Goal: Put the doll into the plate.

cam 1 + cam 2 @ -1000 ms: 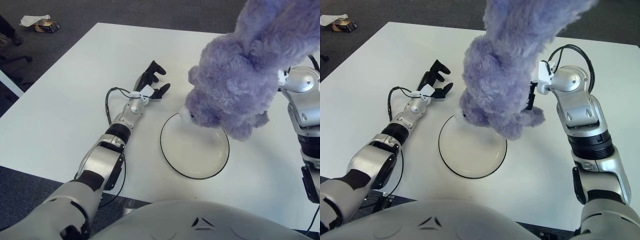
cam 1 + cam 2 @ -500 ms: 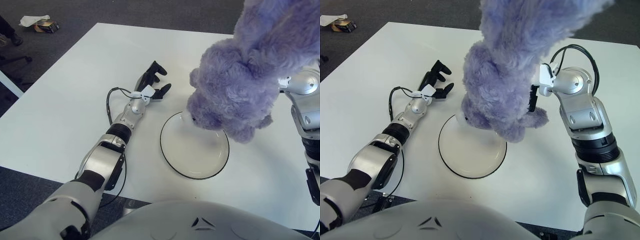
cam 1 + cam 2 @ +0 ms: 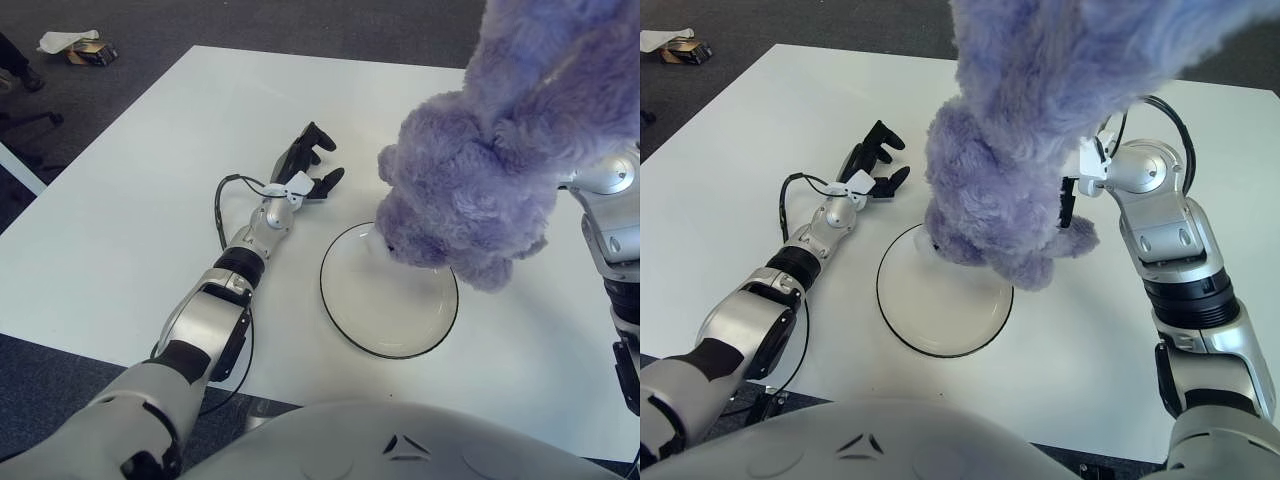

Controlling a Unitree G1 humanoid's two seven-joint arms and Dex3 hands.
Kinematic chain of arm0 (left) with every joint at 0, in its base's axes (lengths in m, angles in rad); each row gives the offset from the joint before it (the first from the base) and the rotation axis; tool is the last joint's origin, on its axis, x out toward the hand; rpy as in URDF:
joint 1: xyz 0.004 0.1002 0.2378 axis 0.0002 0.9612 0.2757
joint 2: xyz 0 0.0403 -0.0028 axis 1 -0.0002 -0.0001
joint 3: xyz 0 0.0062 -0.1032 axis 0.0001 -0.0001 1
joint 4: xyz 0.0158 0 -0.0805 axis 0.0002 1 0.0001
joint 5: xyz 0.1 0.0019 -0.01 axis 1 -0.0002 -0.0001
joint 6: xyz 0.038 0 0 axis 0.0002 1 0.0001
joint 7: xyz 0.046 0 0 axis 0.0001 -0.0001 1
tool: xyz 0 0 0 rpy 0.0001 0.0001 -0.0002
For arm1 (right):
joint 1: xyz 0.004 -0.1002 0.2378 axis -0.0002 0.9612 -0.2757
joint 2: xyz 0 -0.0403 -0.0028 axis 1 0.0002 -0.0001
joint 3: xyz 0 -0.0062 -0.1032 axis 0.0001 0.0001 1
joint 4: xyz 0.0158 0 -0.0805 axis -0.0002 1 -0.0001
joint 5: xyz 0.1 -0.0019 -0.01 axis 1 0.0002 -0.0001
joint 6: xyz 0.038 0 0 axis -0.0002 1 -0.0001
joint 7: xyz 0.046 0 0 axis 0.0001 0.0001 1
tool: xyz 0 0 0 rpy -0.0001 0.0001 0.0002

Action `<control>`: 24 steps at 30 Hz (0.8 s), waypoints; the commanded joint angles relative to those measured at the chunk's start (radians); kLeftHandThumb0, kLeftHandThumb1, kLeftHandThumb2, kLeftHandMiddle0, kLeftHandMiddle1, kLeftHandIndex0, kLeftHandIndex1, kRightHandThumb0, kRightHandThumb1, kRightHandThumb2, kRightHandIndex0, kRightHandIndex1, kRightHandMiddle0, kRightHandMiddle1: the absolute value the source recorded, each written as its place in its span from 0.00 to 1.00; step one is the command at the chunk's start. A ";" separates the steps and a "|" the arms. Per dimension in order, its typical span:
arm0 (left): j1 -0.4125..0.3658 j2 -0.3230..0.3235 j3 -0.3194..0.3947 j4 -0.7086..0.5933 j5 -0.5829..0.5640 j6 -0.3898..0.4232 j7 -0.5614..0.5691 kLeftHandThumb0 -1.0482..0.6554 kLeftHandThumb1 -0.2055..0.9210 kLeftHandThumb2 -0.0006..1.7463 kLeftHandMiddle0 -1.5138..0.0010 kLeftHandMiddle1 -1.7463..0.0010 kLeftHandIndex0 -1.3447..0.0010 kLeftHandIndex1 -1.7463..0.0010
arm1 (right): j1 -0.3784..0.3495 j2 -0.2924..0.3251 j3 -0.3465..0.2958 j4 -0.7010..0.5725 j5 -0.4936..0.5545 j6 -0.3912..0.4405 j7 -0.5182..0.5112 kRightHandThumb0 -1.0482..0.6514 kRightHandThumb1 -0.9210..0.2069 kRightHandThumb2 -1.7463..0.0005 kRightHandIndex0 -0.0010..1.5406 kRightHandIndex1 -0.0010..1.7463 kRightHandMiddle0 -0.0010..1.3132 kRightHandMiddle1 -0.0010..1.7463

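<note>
The white plate (image 3: 385, 310) with its dark rim lies nearest on the table (image 3: 120, 220). The purple plush doll (image 3: 1025, 150) hangs head-down over the plate's far edge, held from above, out of view, with the right hand's dark fingers touching its side. Further left, the left hand (image 3: 305, 165) shows beside the plate, fingers spread and holding nothing. Since a second ago the doll has sunk slightly toward the plate; the left hand is unchanged.
</note>
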 commanded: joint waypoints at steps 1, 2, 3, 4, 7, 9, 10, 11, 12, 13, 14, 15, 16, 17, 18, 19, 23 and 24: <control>0.035 -0.011 -0.019 0.032 0.020 0.039 -0.010 0.61 0.77 0.48 0.73 0.10 0.82 0.00 | 0.012 -0.011 -0.008 -0.008 -0.013 0.025 -0.029 0.61 0.67 0.16 0.41 1.00 0.45 0.97; 0.035 -0.011 -0.019 0.032 0.020 0.040 -0.009 0.61 0.77 0.48 0.73 0.11 0.82 0.00 | 0.014 -0.009 -0.010 -0.010 -0.016 0.030 -0.036 0.61 0.65 0.17 0.39 1.00 0.44 0.98; 0.035 -0.012 -0.019 0.032 0.020 0.040 -0.009 0.61 0.77 0.48 0.73 0.11 0.82 0.00 | 0.015 -0.008 -0.010 -0.011 -0.017 0.033 -0.041 0.61 0.64 0.18 0.39 1.00 0.43 0.99; 0.035 -0.012 -0.018 0.032 0.019 0.041 -0.009 0.61 0.77 0.47 0.73 0.12 0.82 0.00 | 0.017 -0.006 -0.011 -0.012 -0.020 0.036 -0.049 0.61 0.62 0.19 0.37 1.00 0.42 0.99; 0.035 -0.014 -0.017 0.032 0.016 0.042 -0.008 0.61 0.78 0.46 0.72 0.14 0.82 0.00 | 0.021 -0.001 -0.013 -0.015 -0.025 0.042 -0.066 0.61 0.54 0.24 0.39 0.99 0.32 0.98; 0.034 -0.015 -0.016 0.031 0.014 0.043 -0.008 0.61 0.79 0.45 0.72 0.14 0.82 0.00 | 0.024 0.000 -0.013 -0.013 -0.026 0.041 -0.073 0.61 0.50 0.27 0.38 0.99 0.27 0.99; 0.035 -0.016 -0.015 0.031 0.013 0.043 -0.009 0.61 0.79 0.45 0.72 0.14 0.82 0.00 | 0.025 0.000 -0.013 -0.013 -0.026 0.041 -0.076 0.61 0.45 0.32 0.36 0.96 0.25 0.99; 0.035 -0.016 -0.014 0.030 0.012 0.044 -0.010 0.61 0.80 0.44 0.72 0.15 0.82 0.00 | 0.026 0.000 -0.013 -0.012 -0.026 0.041 -0.079 0.61 0.39 0.37 0.35 0.94 0.23 1.00; 0.035 -0.017 -0.014 0.030 0.010 0.044 -0.010 0.61 0.80 0.44 0.72 0.15 0.83 0.00 | 0.026 0.000 -0.012 -0.012 -0.026 0.041 -0.081 0.61 0.37 0.39 0.34 0.93 0.22 1.00; 0.035 -0.017 -0.013 0.030 0.010 0.044 -0.011 0.61 0.81 0.43 0.72 0.15 0.83 0.00 | 0.026 -0.001 -0.012 -0.012 -0.026 0.042 -0.083 0.61 0.33 0.44 0.32 0.91 0.21 1.00; 0.035 -0.018 -0.013 0.029 0.009 0.044 -0.010 0.61 0.81 0.43 0.72 0.15 0.83 0.00 | 0.026 -0.001 -0.011 -0.011 -0.026 0.040 -0.084 0.61 0.29 0.47 0.31 0.89 0.20 1.00; 0.035 -0.018 -0.012 0.029 0.009 0.044 -0.009 0.61 0.81 0.43 0.72 0.15 0.83 0.00 | 0.026 -0.002 -0.010 -0.010 -0.026 0.039 -0.085 0.61 0.27 0.49 0.30 0.89 0.19 1.00; 0.035 -0.019 -0.012 0.028 0.008 0.045 -0.008 0.61 0.82 0.43 0.72 0.15 0.84 0.00 | 0.027 -0.002 -0.010 -0.008 -0.027 0.036 -0.087 0.61 0.23 0.53 0.29 0.87 0.18 1.00; 0.034 -0.020 -0.012 0.028 0.008 0.045 -0.007 0.61 0.82 0.43 0.72 0.15 0.84 0.00 | 0.027 -0.002 -0.010 -0.006 -0.027 0.034 -0.088 0.57 0.22 0.54 0.27 0.86 0.20 0.99; 0.034 -0.020 -0.012 0.028 0.009 0.046 -0.006 0.61 0.82 0.42 0.72 0.15 0.84 0.00 | 0.028 -0.002 -0.011 -0.004 -0.028 0.031 -0.090 0.51 0.21 0.55 0.23 0.84 0.22 0.98; 0.034 -0.021 -0.012 0.027 0.009 0.046 -0.004 0.61 0.83 0.42 0.72 0.15 0.84 0.00 | 0.028 -0.002 -0.011 -0.004 -0.029 0.029 -0.091 0.47 0.18 0.57 0.21 0.82 0.23 0.98; 0.033 -0.021 -0.013 0.026 0.012 0.049 0.000 0.61 0.84 0.41 0.72 0.15 0.85 0.00 | 0.028 -0.005 -0.010 0.002 -0.034 0.025 -0.095 0.32 0.32 0.49 0.17 0.77 0.08 0.91; 0.034 -0.021 -0.014 0.024 0.013 0.051 0.001 0.61 0.84 0.41 0.72 0.15 0.85 0.00 | 0.028 -0.006 -0.009 0.004 -0.037 0.027 -0.097 0.30 0.34 0.47 0.16 0.76 0.05 0.88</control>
